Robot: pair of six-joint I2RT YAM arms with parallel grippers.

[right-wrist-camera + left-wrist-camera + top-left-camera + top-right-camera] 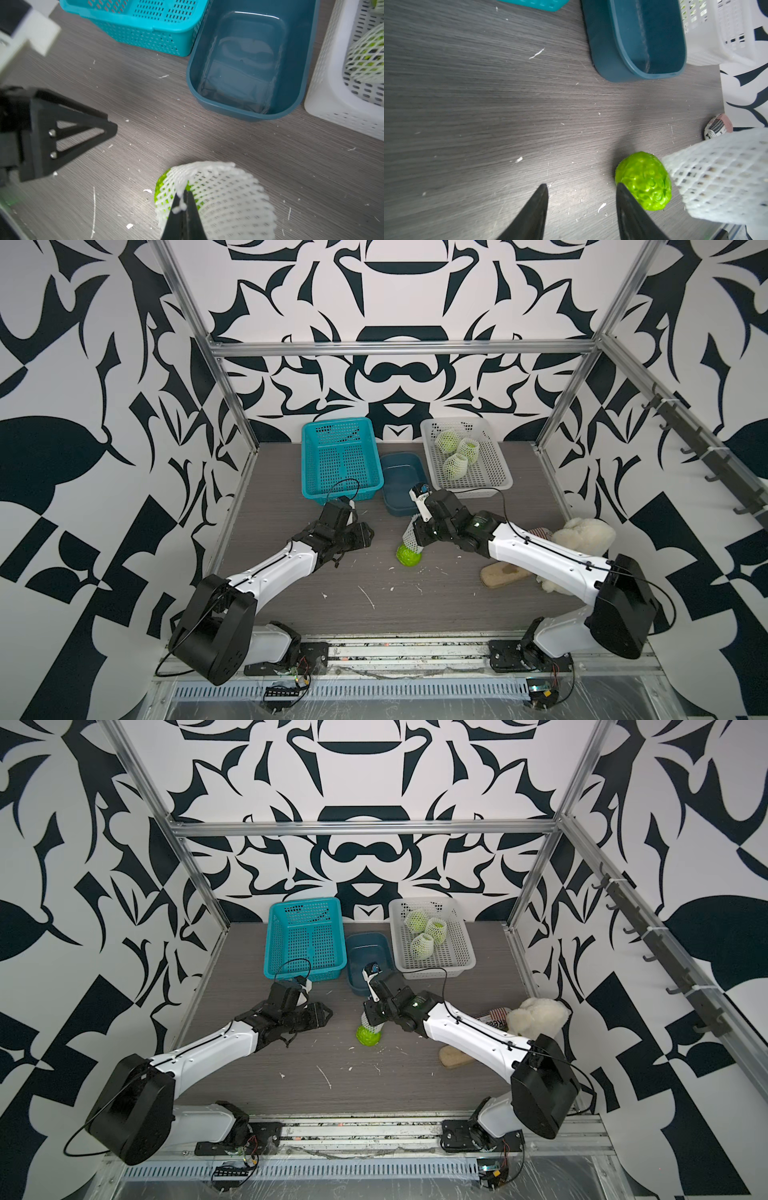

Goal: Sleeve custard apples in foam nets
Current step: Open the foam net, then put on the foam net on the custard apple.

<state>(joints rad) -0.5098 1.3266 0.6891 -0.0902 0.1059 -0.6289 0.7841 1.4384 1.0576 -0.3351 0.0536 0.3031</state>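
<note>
One bare custard apple (408,557) (368,1037) lies on the grey table, bright green and bumpy. A white foam net (411,536) (370,1020) hangs slanted with its lower end against the fruit's top. My right gripper (182,195) is shut on the net's (228,199) rim, and green shows through the mesh (161,184). My left gripper (581,185) stands open to the left of the fruit (643,180) with nothing between its fingers. Three custard apples in nets (456,451) lie in the white basket (494,483).
A teal basket (340,460) and a dark blue tub (401,485) stand at the back, left of the white basket. A cream plush toy (582,536) and a tan slipper (498,572) lie under my right arm. White foam scraps (365,596) litter the table.
</note>
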